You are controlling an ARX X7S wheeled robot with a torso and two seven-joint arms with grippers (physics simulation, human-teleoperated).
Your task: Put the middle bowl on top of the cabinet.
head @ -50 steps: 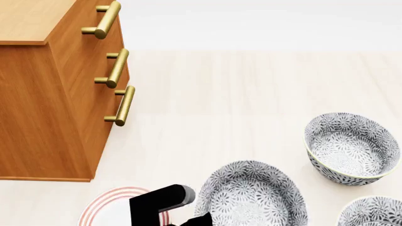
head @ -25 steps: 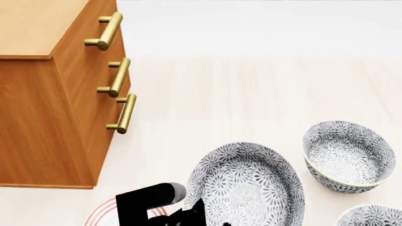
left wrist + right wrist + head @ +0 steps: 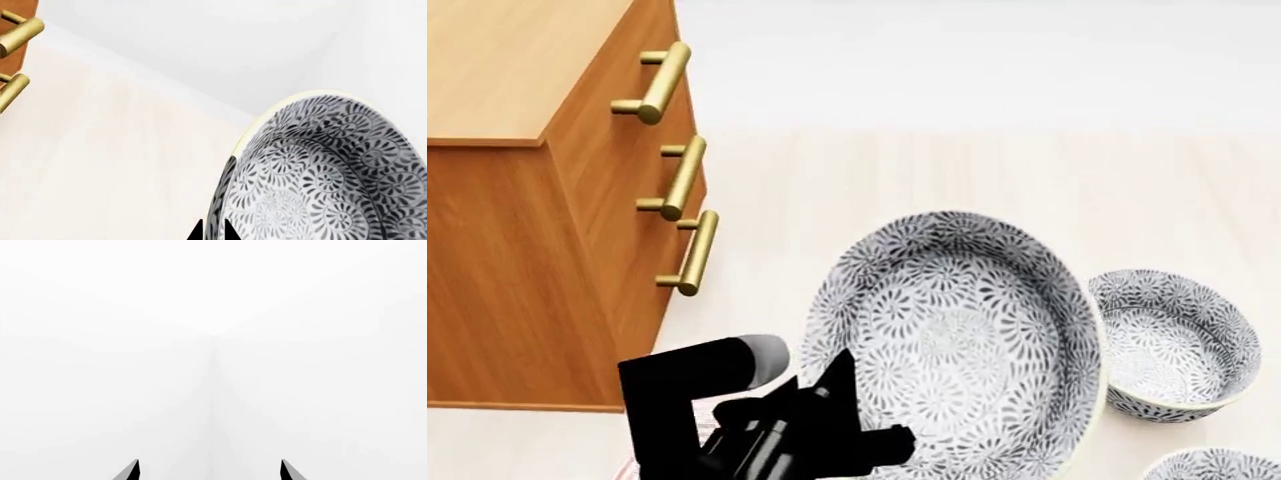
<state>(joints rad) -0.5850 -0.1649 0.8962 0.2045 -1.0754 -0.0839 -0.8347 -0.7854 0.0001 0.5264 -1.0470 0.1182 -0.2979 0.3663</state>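
Since the earlier frame the middle bowl [image 3: 954, 345] rose, looming larger. Head view: left hand [image 3: 827, 425] pinched its near rim, bowl airborne beside the cabinet [image 3: 507, 200], not yet on top. Left wrist: fingertips straddled the rim. Right wrist: right hand [image 3: 209, 471] spread, empty.

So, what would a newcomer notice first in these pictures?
The big patterned bowl at the centre of the head view, gripped at its rim by the left pincer. Next, the orange-brown cabinet at far left, and a matching second bowl on the table at right.
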